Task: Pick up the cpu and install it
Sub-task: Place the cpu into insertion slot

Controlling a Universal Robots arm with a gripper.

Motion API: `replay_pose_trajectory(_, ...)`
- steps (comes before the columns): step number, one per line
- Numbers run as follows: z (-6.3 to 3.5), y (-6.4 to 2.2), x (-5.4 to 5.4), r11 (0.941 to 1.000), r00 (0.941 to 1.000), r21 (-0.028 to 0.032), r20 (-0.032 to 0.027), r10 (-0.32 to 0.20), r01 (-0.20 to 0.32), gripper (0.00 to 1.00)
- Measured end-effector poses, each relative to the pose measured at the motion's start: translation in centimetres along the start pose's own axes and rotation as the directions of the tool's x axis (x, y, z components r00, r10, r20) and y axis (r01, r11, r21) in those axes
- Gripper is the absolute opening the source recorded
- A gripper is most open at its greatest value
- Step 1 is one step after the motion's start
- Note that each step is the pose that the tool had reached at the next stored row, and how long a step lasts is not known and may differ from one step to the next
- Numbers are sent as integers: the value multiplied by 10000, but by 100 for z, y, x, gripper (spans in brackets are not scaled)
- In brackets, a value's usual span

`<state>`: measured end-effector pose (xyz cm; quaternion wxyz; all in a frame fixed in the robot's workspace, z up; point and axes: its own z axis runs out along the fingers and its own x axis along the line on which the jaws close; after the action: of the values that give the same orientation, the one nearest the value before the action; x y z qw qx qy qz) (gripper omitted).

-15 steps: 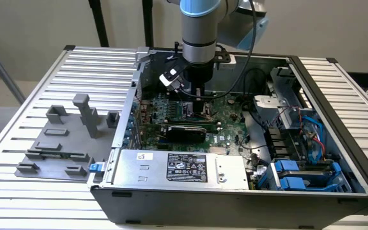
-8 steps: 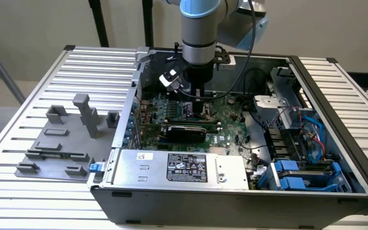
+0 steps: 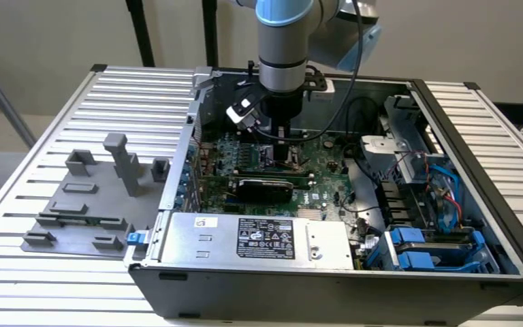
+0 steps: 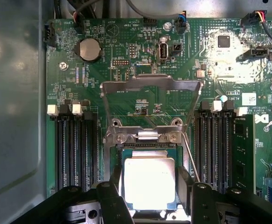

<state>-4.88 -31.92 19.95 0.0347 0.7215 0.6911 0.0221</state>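
Note:
The cpu [image 4: 149, 179], a silvery square chip with a pale rim, lies level between my gripper's [image 4: 149, 189] two black fingers [image 4: 113, 189], which press against its opposite sides. It sits right over the black socket [image 4: 126, 151], whose metal load plate [image 4: 149, 84] stands flipped up and open behind it. I cannot tell whether the chip rests in the socket or hovers just above it. In the exterior view my gripper [image 3: 275, 144] reaches straight down into the open computer case [image 3: 334, 286], low over the green motherboard [image 3: 321, 194].
Memory slots [image 4: 75, 149] flank the socket on both sides. An expansion card [image 3: 261, 185] and the power supply [image 3: 261, 238] lie nearer the case front. Cables and drive bays [image 3: 425, 238] fill the exterior view's right. Grey fixture blocks [image 3: 89, 204] stand on the table at its left.

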Motion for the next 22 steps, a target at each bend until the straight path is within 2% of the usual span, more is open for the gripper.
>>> replay_pose_trajectory(8, 11, -2, 15, 9999, 9999, 3, 19, 145, -145, 55)
replay_pose_trajectory(15, 21, -3, 17, 9997, 9997, 4, 58, 226, -226, 55)
replay_pose_trajectory(22, 26, -4, 29, 9997, 9997, 3, 62, 230, -230, 55)
